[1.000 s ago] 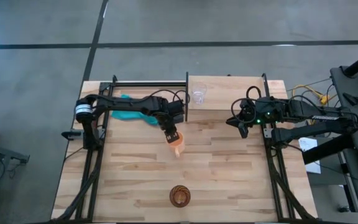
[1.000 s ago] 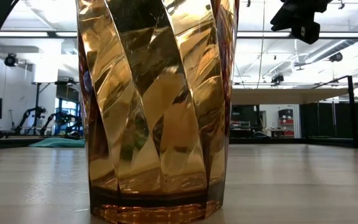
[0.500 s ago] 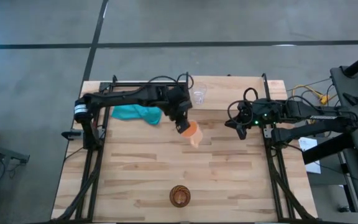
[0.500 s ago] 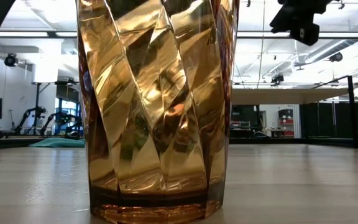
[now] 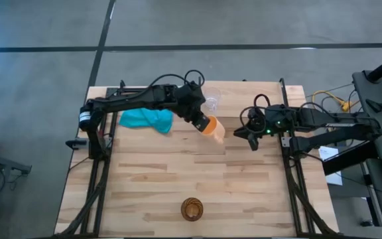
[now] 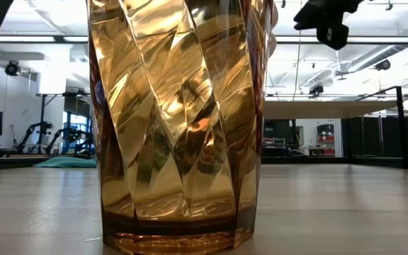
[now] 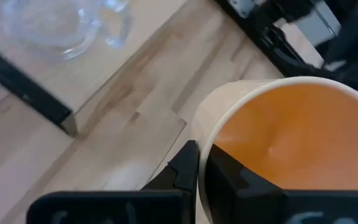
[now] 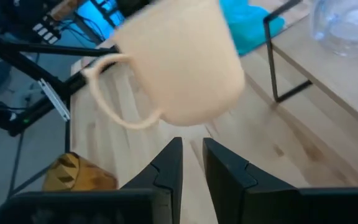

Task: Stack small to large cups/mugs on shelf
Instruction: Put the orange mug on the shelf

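My left gripper [image 5: 203, 123] is shut on the mug [image 5: 213, 128], cream outside and orange inside. It holds the mug in the air just in front of the shelf's [image 5: 244, 98] left end. The mug's handle [image 8: 104, 93] shows in the right wrist view. The small clear glass cup [image 5: 212, 101] stands on that end of the shelf. The brown faceted cup [image 5: 191, 209] stands on its base near the table's front edge and fills the low view [image 6: 183, 127]. My right gripper [image 5: 247, 135] hovers right of the mug, slightly open, with nothing between its fingers. My left gripper pinches the mug's wall at the rim [image 7: 199, 155], one finger [image 7: 229, 177] inside the mug and one [image 7: 184, 167] outside. The fingers slant down from the table's left. The mug is lifted clear and tilted, mouth toward the gripper, base toward the right arm.
A teal cloth [image 5: 148, 120] lies on the table left of the shelf, under the left arm. The shelf's black frame post [image 7: 27, 93] stands close to the mug. Bare tabletop [image 5: 197, 169] lies between the mug and the brown cup.
My left gripper has carried the mug up and toward the table's far right, to the shelf's left end. It has rolled its wrist, so the mug has tipped over toward its side. My right gripper has edged a little toward the table's left.
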Robot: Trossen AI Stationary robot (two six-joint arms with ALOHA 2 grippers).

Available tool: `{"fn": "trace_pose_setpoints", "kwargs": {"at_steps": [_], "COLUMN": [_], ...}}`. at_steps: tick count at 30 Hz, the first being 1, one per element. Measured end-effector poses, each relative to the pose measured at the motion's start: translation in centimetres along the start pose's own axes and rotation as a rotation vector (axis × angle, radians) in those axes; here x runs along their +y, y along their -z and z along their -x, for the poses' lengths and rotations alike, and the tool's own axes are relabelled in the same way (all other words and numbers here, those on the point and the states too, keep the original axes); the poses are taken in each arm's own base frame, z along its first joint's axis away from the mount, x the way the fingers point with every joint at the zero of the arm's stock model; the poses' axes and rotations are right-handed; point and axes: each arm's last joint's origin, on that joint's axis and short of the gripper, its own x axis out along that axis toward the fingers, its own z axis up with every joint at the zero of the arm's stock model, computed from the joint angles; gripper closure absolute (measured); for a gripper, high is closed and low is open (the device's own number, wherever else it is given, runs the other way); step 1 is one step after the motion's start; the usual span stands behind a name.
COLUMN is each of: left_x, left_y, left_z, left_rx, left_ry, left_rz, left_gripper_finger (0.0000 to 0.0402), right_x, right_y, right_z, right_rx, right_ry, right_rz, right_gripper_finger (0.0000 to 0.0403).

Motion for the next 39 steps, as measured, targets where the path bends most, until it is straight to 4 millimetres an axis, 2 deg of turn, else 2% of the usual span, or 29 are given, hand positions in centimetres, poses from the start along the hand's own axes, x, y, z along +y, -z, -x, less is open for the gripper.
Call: {"fn": "trace_pose_setpoints", "kwargs": {"at_steps": [6, 12, 17, 24, 30, 33, 39], "left_x": [-0.6, -0.3, -0.3, -0.2, 0.2, 0.5, 0.7], "left_y": [0.5, 0.6, 0.6, 0.6, 0.6, 0.5, 0.4], "left_z": [-0.2, -0.5, -0.7, -0.7, -0.7, -0.7, -0.7], "left_rx": [0.003, -0.003, 0.000, -0.016, -0.006, -0.003, -0.004], "left_ry": [-0.003, -0.029, -0.032, -0.054, -0.071, -0.082, -0.082], "left_rz": [0.048, 0.079, 0.094, 0.100, 0.115, 0.177, 0.228], "left_gripper_finger": [0.0399, 0.0400, 0.0400, 0.0400, 0.0400, 0.0400, 0.0400], "right_x": [0.0, 0.1, 0.0, 0.3, 1.5, 2.0, 2.3], "right_y": [0.0, -0.1, 0.0, 0.1, -0.1, -0.1, 0.0], "right_z": [-0.1, -0.2, -0.7, -1.8, -2.1, -2.1, -2.4], "right_rx": [0.004, -0.002, 0.013, 0.046, -0.004, -0.018, -0.025], "right_ry": [-0.002, -0.007, 0.002, -0.022, -0.094, -0.119, -0.118], "right_rz": [0.040, 0.070, 0.110, 0.046, 0.088, 0.107, 0.154], "right_gripper_finger": [0.0344, 0.0339, 0.0308, 0.0271, 0.0266, 0.0266, 0.0266]}}
